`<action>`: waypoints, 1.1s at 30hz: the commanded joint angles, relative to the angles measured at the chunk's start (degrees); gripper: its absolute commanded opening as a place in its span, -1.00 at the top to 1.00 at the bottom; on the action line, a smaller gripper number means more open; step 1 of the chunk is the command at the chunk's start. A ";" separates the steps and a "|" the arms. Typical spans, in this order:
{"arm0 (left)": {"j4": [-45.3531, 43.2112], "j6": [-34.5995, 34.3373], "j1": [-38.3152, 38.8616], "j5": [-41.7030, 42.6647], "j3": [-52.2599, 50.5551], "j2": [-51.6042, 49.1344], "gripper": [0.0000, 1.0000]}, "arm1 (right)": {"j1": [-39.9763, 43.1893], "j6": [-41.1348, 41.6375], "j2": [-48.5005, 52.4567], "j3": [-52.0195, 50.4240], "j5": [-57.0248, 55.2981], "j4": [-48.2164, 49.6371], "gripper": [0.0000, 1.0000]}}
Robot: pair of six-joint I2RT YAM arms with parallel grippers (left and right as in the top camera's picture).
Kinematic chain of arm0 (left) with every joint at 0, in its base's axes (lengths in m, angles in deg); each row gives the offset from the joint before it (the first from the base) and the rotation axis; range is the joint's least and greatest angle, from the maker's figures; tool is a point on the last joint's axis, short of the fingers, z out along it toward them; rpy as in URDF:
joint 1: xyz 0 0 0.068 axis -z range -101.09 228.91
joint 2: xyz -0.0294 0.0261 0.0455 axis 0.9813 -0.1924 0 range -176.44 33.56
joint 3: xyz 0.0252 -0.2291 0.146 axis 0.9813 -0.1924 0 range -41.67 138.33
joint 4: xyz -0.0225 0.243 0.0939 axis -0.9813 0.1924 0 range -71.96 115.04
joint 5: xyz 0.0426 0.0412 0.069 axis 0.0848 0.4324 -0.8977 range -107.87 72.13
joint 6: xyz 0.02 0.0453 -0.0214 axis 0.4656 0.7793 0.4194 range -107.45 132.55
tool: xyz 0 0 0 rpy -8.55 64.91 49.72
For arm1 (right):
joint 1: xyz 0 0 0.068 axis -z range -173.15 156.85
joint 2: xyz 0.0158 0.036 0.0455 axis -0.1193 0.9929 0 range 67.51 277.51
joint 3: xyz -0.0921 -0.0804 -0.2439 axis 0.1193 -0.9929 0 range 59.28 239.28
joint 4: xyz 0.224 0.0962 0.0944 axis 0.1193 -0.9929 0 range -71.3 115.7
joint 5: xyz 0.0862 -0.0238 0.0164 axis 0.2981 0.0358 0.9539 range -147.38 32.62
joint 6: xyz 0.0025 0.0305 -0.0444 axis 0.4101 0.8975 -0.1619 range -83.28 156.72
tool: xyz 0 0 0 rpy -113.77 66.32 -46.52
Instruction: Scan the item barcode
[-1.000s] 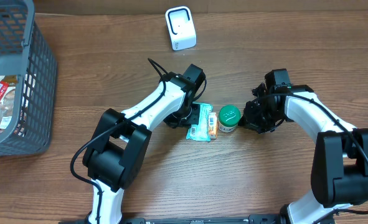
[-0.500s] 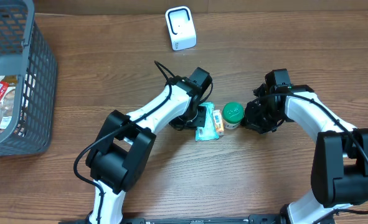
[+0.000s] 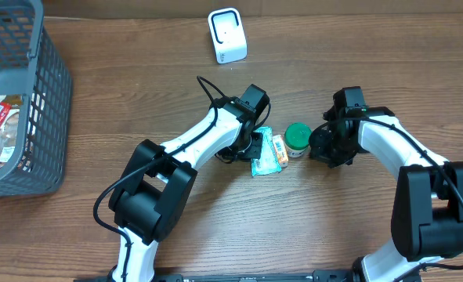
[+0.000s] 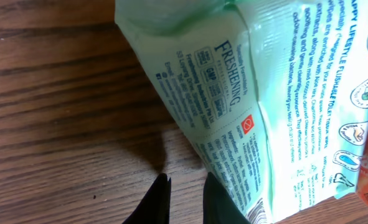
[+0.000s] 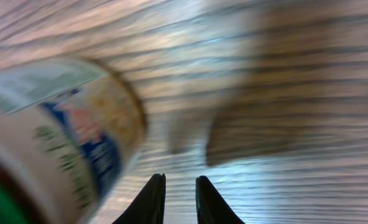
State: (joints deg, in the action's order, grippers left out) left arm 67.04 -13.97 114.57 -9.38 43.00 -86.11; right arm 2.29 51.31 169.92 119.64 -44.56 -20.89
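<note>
Sitting at wipes pkt (image 3: 264, 157) edge, L gripper (image 4: 185, 196) pressed together; R gripper (image 5: 174, 196) near-closed beside jar (image 3: 297, 139); open table (image 3: 333, 223) beyond.

The left arm (image 3: 201, 129) and the right arm (image 3: 388, 142) are built alike: smooth white shell links between bulky black joint housings, with a large black block at each base, toward six o'clock. A thin black cable (image 3: 204, 86) loops free near the left arm's wrist, toward twelve o'clock. A second black cable (image 3: 96, 210) curves beside its lower links at nine o'clock. The left hand (image 4: 187, 200) and the right hand (image 5: 179, 200) each end in two slim, tapered matte black fingers (image 4: 160, 198).
</note>
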 commanded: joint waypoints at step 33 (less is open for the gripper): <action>-5.86 1.29 1.11 -1.42 -0.13 1.29 0.92 | 8.72 -0.61 -3.04 6.40 -2.93 1.99 0.74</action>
State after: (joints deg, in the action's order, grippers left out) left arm 61.16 -13.69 115.31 -10.65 43.00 -86.11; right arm 10.60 52.75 169.88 122.09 -48.10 -18.13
